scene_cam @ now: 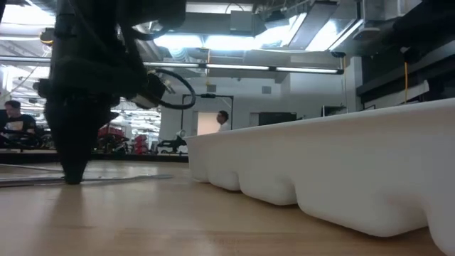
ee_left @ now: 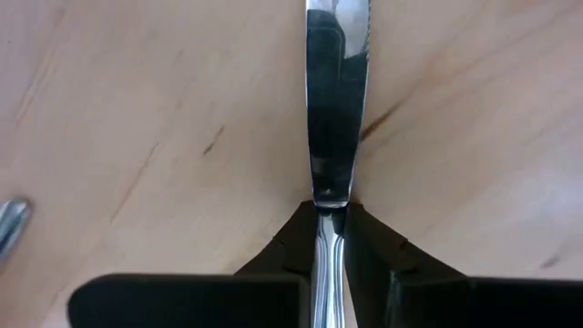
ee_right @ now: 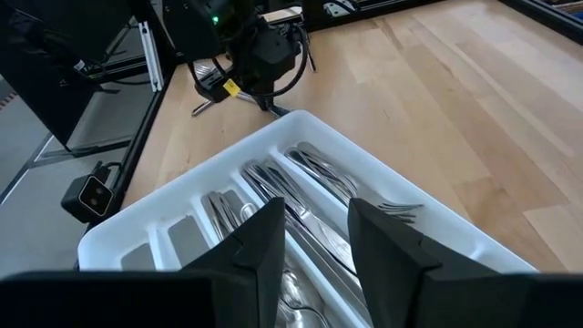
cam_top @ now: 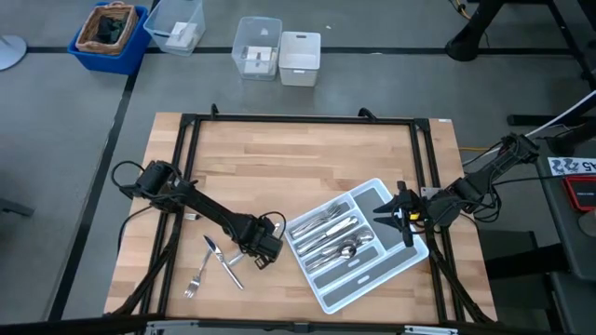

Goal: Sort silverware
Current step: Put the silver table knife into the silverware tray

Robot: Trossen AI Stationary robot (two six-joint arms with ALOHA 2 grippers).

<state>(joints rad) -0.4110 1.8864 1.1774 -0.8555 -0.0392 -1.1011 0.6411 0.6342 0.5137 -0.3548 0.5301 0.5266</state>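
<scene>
No word, brand or number can be made out for certain anywhere. Well off to the side of the right hand (cam_top: 406, 215), past the edge of the pale wooden surface (cam_top: 307, 158), a small white card with dark characters (cam_top: 572, 166) lies beside the red-framed device (cam_top: 579, 191), but its marks are too small and blurred to read.
</scene>
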